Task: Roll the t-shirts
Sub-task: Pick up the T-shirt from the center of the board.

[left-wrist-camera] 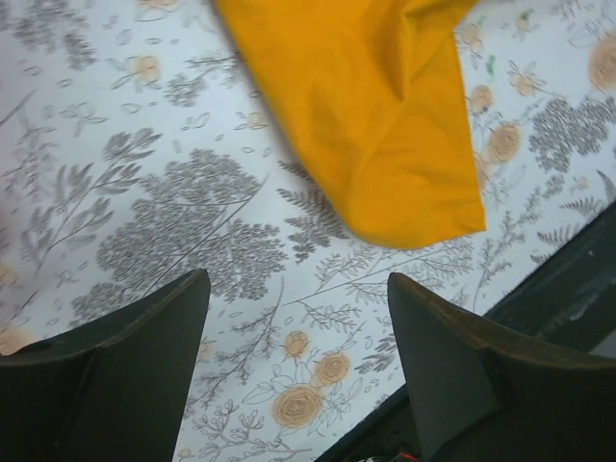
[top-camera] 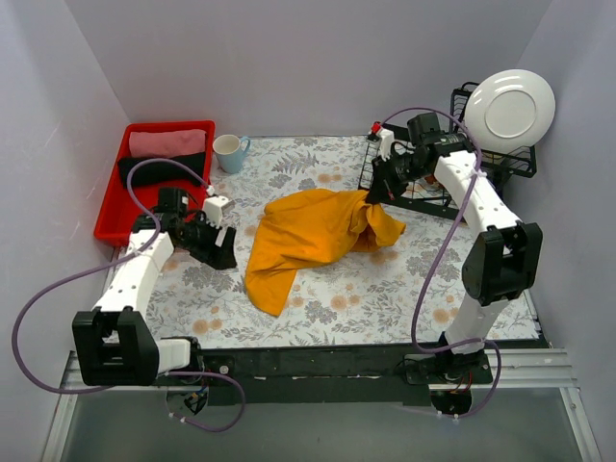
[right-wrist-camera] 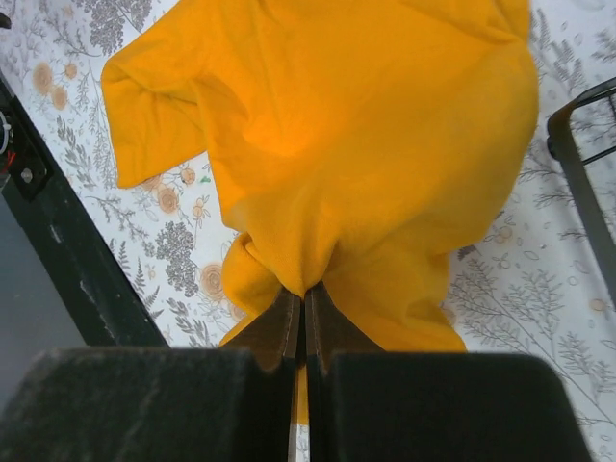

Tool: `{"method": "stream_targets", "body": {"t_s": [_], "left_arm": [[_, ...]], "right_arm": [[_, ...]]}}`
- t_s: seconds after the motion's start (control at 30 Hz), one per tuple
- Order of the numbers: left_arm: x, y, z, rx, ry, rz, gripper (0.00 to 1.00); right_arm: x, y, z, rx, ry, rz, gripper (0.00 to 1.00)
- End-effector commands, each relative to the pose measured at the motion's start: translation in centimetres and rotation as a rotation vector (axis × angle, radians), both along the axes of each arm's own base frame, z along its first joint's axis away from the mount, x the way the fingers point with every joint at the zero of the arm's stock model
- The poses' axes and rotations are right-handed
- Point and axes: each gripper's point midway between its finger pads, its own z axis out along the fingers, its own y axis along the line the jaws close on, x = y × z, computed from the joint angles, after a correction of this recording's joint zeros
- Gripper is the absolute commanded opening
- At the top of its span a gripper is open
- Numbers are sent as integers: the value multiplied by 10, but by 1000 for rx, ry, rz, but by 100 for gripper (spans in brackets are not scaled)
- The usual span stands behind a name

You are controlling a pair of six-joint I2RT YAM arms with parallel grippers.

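The orange-yellow t-shirt [top-camera: 308,236] lies crumpled on the flowered table cloth, stretched from its front-left end up to the right. My right gripper [top-camera: 372,195] is shut on a pinched fold at the shirt's right end and holds that end lifted; in the right wrist view the cloth [right-wrist-camera: 337,144] hangs from the closed fingertips [right-wrist-camera: 289,313]. My left gripper [top-camera: 223,252] is open and empty, low over the table just left of the shirt. In the left wrist view the shirt's lower corner [left-wrist-camera: 385,135] lies ahead of the spread fingers [left-wrist-camera: 144,356].
A red bin [top-camera: 120,207] with folded pink and black cloths stands at the back left. A white mug [top-camera: 229,152] stands beside it. A black wire rack [top-camera: 423,188] holding a white plate [top-camera: 508,108] stands at the back right, close behind my right gripper.
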Motion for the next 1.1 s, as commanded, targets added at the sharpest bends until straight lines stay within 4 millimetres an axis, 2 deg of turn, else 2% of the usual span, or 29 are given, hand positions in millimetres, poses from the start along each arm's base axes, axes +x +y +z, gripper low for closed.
{"method": "stream_targets", "body": {"t_s": [0.0,0.03,0.07,0.13,0.17,0.23,0.27,0.33,0.37,0.5,0.6,0.73,0.83,1.0,1.07], "left_arm": [[-14,-56,18,-119,-33,-231,72],[-16,-66,26,-116,-85,-277,71],[-29,-89,29,-115,-107,-374,71],[-40,-111,30,-113,-114,-425,70],[-57,-129,27,-113,-87,-493,69],[-64,-137,13,-86,-45,-495,64],[-75,-141,-2,-63,8,-499,61],[-80,-145,-15,-13,6,-515,58],[-86,-146,-27,54,0,-534,57],[-78,-149,-56,198,-6,-511,49],[-80,-153,-67,245,49,-509,46],[-80,-161,-75,276,32,-522,43],[-87,-156,-82,313,66,-548,40],[-98,-157,-90,319,91,-553,41],[-98,-147,-99,377,77,-571,41]], "right_arm": [[11,9,30,39,-39,-17,1],[14,8,26,27,-39,-24,1],[20,5,18,12,-30,-34,1],[26,3,14,-2,-28,-46,1],[31,1,9,-5,-15,-56,1],[39,0,12,-4,-30,-63,1],[43,0,9,-7,-27,-65,1],[50,1,14,-8,-48,-72,1],[52,1,14,-7,-53,-75,1],[55,-3,17,-5,-56,-83,1],[50,-9,13,-5,-37,-90,1],[47,-18,10,-1,-20,-108,1],[48,-21,11,7,-20,-113,1],[52,-22,10,10,-13,-117,1],[53,-21,8,13,-5,-116,1]]}}
